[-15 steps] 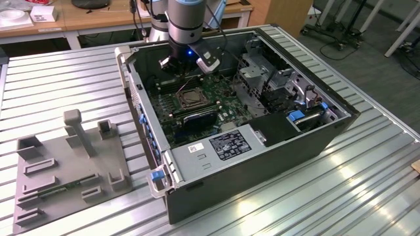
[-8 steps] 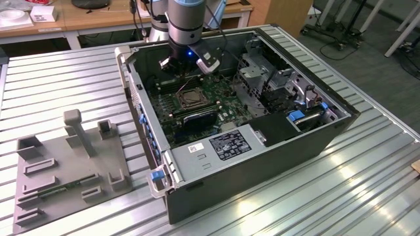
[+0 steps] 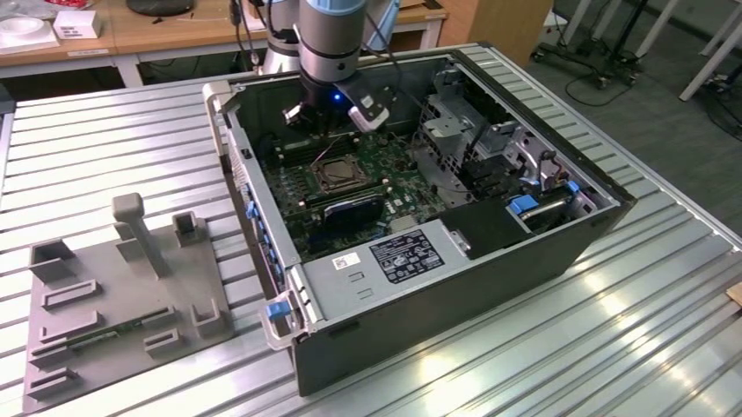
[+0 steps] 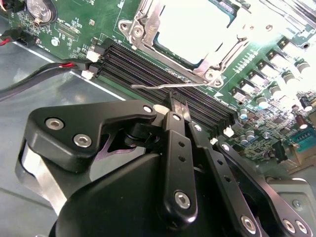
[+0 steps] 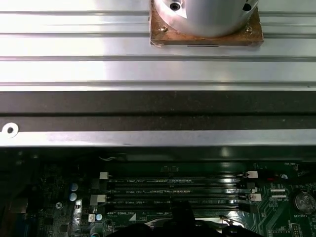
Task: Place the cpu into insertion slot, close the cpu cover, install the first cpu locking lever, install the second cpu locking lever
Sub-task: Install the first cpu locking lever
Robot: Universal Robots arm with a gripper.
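Exterior view: on the ribbed table [image 3: 116, 130] lies the open computer case [image 3: 464, 295], with the arm over the motherboard [image 3: 388, 169] beside the insertion slot [image 3: 336, 174]. In the second wrist view the cpu cover [image 4: 143, 24] looks lowered around the pale cpu [image 4: 192, 24]. The jaws, pinched narrow and empty, sit just short of the thin locking lever [image 4: 163, 86]. Meeting that wire squarely should keep it from slipping sideways.
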